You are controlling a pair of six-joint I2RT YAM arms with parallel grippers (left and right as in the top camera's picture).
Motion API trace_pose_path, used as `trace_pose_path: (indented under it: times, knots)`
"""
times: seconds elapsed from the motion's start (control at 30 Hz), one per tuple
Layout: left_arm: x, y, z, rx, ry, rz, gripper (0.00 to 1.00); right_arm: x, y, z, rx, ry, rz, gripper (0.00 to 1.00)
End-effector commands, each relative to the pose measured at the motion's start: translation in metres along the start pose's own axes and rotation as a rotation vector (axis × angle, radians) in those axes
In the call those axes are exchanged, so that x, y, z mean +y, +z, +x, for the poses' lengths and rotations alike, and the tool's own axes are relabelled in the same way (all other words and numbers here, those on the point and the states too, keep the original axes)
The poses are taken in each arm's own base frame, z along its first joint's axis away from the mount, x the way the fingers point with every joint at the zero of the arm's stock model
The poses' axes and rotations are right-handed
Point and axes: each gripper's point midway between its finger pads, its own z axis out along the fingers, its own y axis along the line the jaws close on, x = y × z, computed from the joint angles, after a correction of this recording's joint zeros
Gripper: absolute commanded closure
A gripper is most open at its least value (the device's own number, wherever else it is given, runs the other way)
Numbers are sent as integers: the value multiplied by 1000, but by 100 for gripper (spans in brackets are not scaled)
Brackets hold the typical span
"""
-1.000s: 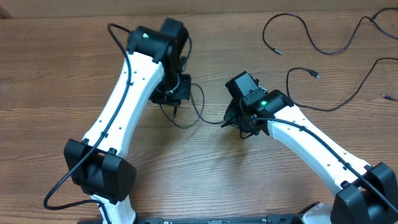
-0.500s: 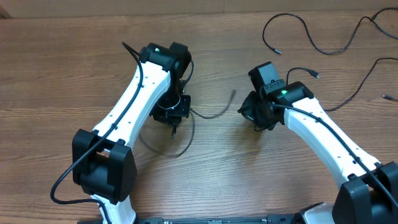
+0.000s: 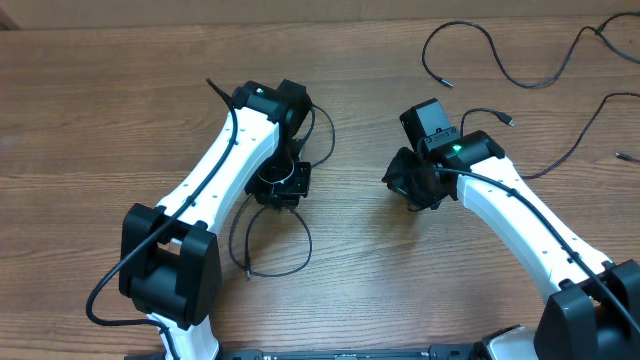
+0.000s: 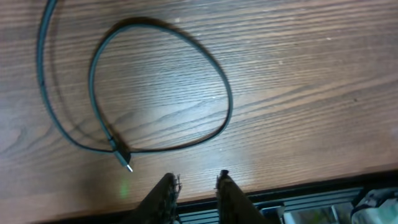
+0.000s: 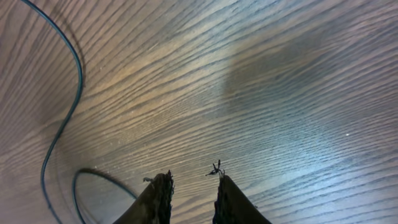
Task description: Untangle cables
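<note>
cord nearest the robot's base lies as one loose loop (image 4: 227, 102) on the table (image 3: 90, 120), just below the left pincer (image 4: 196, 186), its silver-tipped plug (image 4: 126, 165) free at the near side. no other cord crosses this loop, and no knot shows in it, so i judge this one separated. the left pincer hangs over it with its fingers a little spread and nothing between them.

level with it, well to the right, the right pincer (image 5: 189, 186) is likewise parted and empty above bare wood. a thin cord (image 5: 79, 74) curves along the left of its wrist view; which cord that is i cannot tell.

farther off, at the far right, lie the remaining cables: one arched cord (image 3: 466, 24) and one long curving cord (image 3: 520, 177), apart from each other where they show. toward the far right corner lines run close together and off the edge, so whether they cross there is unclear.

most of the untangling looks done; what may be left is that far corner, and perhaps laying the near loop straighter.
</note>
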Motion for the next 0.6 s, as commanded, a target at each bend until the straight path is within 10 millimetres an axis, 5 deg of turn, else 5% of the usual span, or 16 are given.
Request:
trace_pose_path:
  times: [0.0,0.13,0.37,0.57]
  knots:
    - [-6,3,-2,-5,16,21,64,7,-1,3,25,-10,-30,73]
    - [1,1,-22,-83,-42,10,62,10,-1,8,54,-22,-51,71]
    - [47,-9,-51,-166,-295,33,46,18,-2,20,109,-130,-98,58]
    - [83,-14,-63,-203,-250,40,33,31,-2,31,125,-170,-133,49]
